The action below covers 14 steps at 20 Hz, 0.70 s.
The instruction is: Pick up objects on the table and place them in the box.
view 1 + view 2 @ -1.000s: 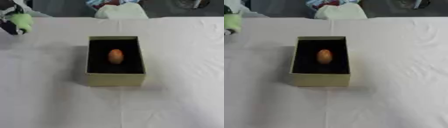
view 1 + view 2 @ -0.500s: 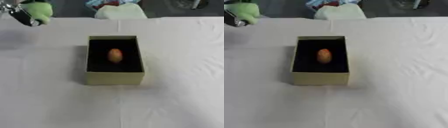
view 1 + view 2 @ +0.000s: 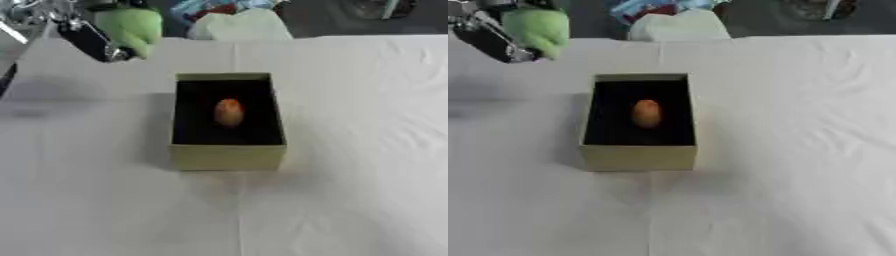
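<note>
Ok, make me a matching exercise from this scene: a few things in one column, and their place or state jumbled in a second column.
Things:
1. orange egg-shaped object
2. green object
3. box
4. left robot hand

Places or states:
A. stands open in the middle of the white table
B. held up at the far left, above the table
C. lies on the dark floor inside the box
D. curled round the green object

Pairs: 1-C, 2-B, 3-A, 4-D

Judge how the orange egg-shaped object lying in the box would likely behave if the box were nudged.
The orange egg-shaped object looks rounded and smooth, so it would probably roll. The box has upright walls, likely keeping it in. It looks small, so it is probably light.
</note>
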Tool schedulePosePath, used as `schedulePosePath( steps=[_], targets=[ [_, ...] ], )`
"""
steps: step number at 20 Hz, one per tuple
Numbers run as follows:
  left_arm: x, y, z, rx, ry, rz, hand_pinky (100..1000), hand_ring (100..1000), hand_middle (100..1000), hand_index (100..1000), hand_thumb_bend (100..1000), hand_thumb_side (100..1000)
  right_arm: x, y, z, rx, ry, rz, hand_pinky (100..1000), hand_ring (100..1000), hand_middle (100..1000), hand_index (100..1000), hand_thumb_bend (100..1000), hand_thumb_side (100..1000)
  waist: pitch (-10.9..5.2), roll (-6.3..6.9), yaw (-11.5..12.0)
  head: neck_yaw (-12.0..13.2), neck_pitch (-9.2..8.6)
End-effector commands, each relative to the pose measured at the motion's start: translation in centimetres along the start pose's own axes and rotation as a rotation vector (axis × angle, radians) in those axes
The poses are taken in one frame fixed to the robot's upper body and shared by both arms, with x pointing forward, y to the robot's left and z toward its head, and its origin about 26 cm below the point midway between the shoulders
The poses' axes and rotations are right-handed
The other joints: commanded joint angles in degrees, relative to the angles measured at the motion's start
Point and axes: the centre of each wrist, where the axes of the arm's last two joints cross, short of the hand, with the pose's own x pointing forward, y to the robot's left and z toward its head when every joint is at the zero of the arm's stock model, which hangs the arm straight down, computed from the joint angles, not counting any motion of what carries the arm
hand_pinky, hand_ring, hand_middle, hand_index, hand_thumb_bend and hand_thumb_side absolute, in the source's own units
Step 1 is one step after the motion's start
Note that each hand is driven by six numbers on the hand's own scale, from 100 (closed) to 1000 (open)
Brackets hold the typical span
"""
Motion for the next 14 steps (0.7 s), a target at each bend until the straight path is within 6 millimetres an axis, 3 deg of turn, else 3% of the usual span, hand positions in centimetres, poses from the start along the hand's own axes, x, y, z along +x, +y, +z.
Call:
schedulePosePath(
  steps=[1, 8, 14],
  targets=[
    [2.0, 1.6, -0.5, 0.037, -0.061, -0.014, 557, 623, 556, 708, 207, 190, 0.6, -0.3, -1.1, 0.005, -0.044, -0.002, 774, 735, 715, 785, 100, 1000, -1.21, -0.05, -0.12, 0.24, 0.33],
    [4.8, 0.0, -3.6, -0.01, -0.134, 0.015, 564, 629, 563, 712, 209, 196, 0.7, -0.2, -1.1, 0.008, -0.041, -0.006, 773, 735, 714, 785, 100, 1000, -1.15, 0.0, -0.39, 0.54, 0.58],
    [5.6, -2.3, -5.8, -0.064, -0.138, 0.022, 563, 630, 565, 714, 211, 196, 0.7, -0.1, -1.1, 0.007, -0.038, -0.008, 774, 735, 714, 785, 100, 1000, -1.01, 0.14, -0.56, 0.63, 0.67]
  ],
)
